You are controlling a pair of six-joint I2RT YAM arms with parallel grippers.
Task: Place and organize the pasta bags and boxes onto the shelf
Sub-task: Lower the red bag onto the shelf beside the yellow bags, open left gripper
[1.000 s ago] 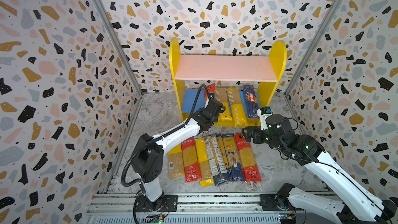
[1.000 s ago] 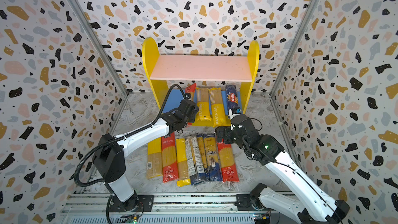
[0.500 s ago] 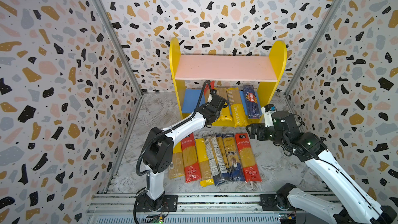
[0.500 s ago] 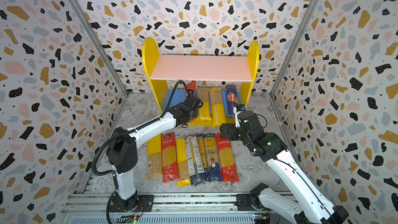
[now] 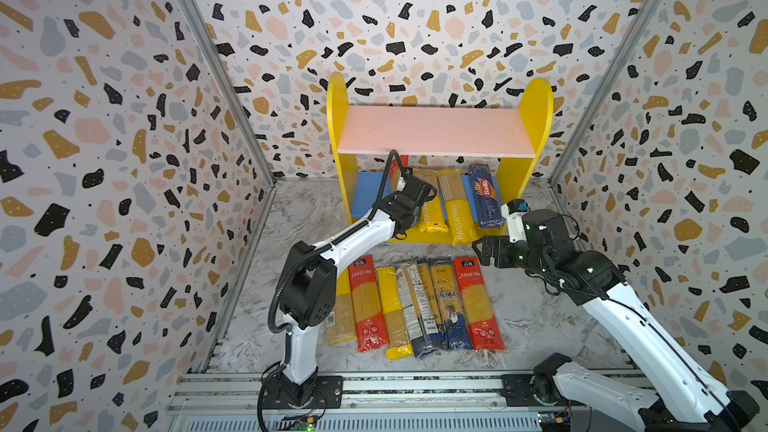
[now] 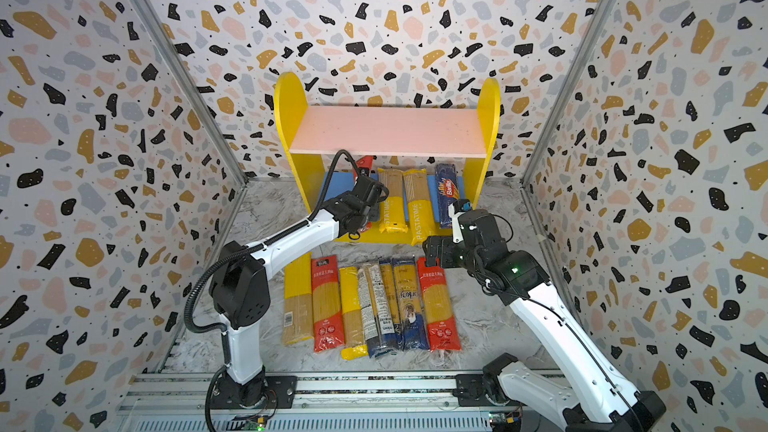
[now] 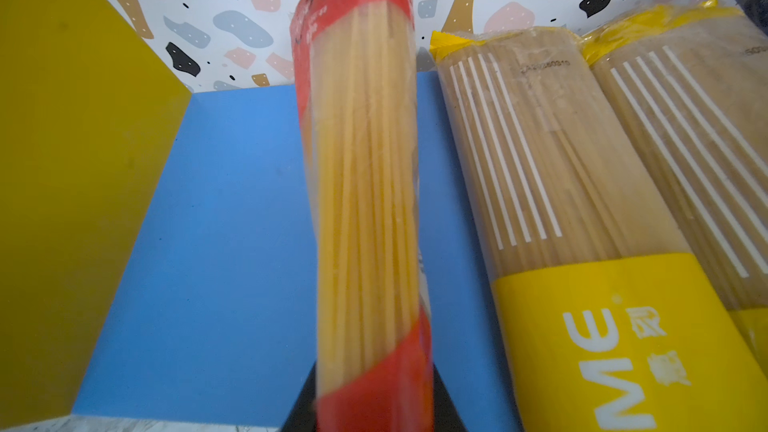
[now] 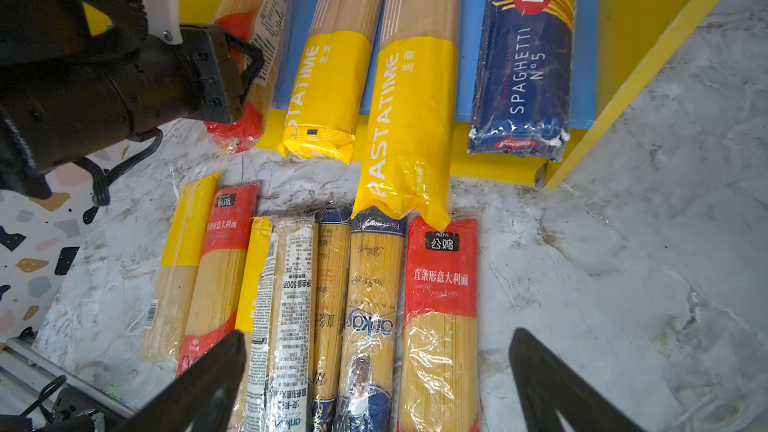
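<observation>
Nearest you, seven spaghetti packs (image 5: 415,305) lie side by side toward the front edge of the marble floor (image 5: 561,326). They lie lengthwise, so each can, I'd judge, be taken by one end. Your right gripper (image 5: 484,251) hangs over the far end of that row, its fingers (image 8: 540,371) wide apart and touching nothing. Farther in, your left gripper (image 8: 232,76) is clamped on the near end of a red spaghetti pack (image 7: 365,160). It holds the pack on its narrow edge over the blue lower board (image 7: 232,243) of the shelf (image 5: 536,118), probably to slot it in beside the two PASTATIME packs (image 8: 328,76) and the Barilla box (image 8: 523,60). The board's end by the yellow side panel (image 7: 62,160) is bare, and so is the pink upper board (image 5: 432,128)
</observation>
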